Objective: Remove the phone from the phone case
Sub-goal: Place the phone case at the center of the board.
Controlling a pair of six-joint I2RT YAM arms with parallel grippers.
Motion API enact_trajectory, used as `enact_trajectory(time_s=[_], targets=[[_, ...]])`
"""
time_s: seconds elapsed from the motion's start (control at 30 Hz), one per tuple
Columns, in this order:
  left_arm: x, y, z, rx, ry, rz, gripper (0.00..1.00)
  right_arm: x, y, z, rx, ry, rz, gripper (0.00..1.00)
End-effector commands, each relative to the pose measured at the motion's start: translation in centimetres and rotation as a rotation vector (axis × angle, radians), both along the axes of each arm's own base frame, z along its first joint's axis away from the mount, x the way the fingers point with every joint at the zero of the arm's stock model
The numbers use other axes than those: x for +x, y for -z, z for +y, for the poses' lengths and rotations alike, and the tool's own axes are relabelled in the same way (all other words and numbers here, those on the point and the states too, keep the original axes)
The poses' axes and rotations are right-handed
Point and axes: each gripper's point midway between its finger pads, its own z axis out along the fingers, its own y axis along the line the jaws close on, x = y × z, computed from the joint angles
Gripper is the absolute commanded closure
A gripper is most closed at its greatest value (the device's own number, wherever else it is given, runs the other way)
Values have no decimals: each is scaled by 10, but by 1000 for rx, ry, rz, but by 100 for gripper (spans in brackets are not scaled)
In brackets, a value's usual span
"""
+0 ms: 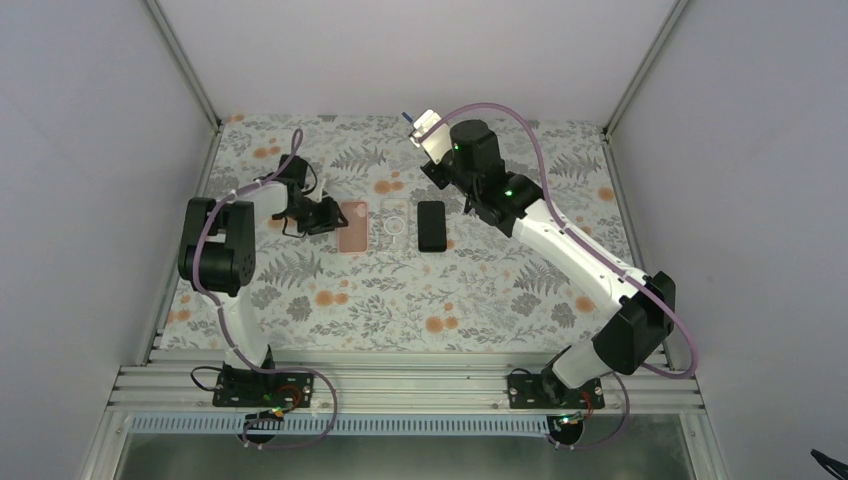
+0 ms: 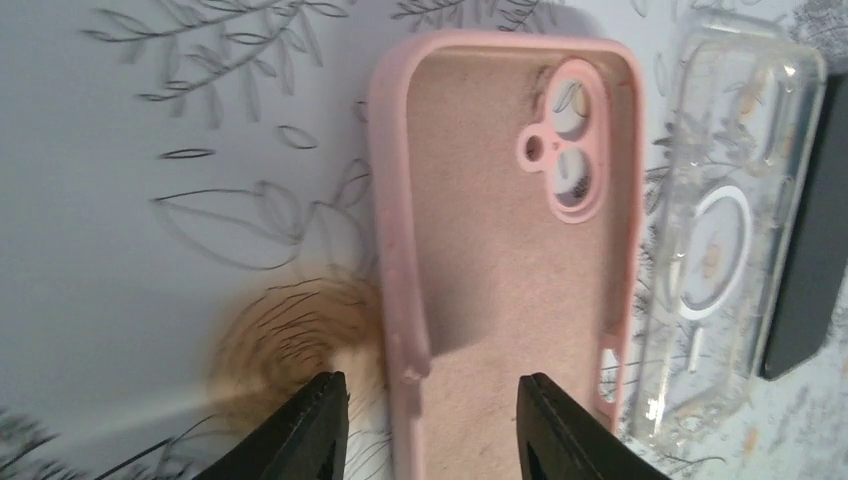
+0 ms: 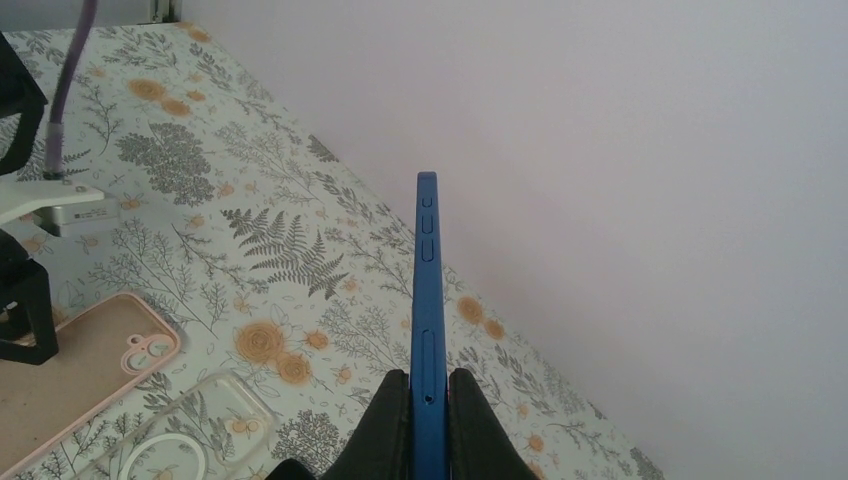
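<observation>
An empty pink phone case point(image 1: 353, 226) lies face up on the floral tablecloth. In the left wrist view the pink case point(image 2: 500, 250) shows its bare inner lining and camera cut-out. My left gripper point(image 2: 432, 420) is open at the case's left side. One finger sits outside the left wall and the other over the lining, neither touching it. My right gripper point(image 3: 428, 410) is shut on a blue phone point(image 3: 427, 300) seen edge-on, held in the air. From above, the phone point(image 1: 428, 130) hangs near the back of the table in the right gripper point(image 1: 440, 155).
A clear case point(image 1: 397, 228) with a white ring lies just right of the pink one, and a black case point(image 1: 432, 226) lies right of that. Both show beside the pink case: the clear case point(image 2: 710, 240) and the black case point(image 2: 810, 270). White walls enclose the table.
</observation>
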Motion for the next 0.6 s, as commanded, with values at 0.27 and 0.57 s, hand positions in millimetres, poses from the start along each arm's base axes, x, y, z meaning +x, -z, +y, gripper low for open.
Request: enact_trajectory(time_s=[0.27, 0.57], targets=[[7, -60, 27, 132, -46, -196, 22, -3, -32, -6, 27, -4, -83, 96], [7, -188, 10, -16, 22, -527, 0, -9, -53, -4, -20, -29, -145, 96]])
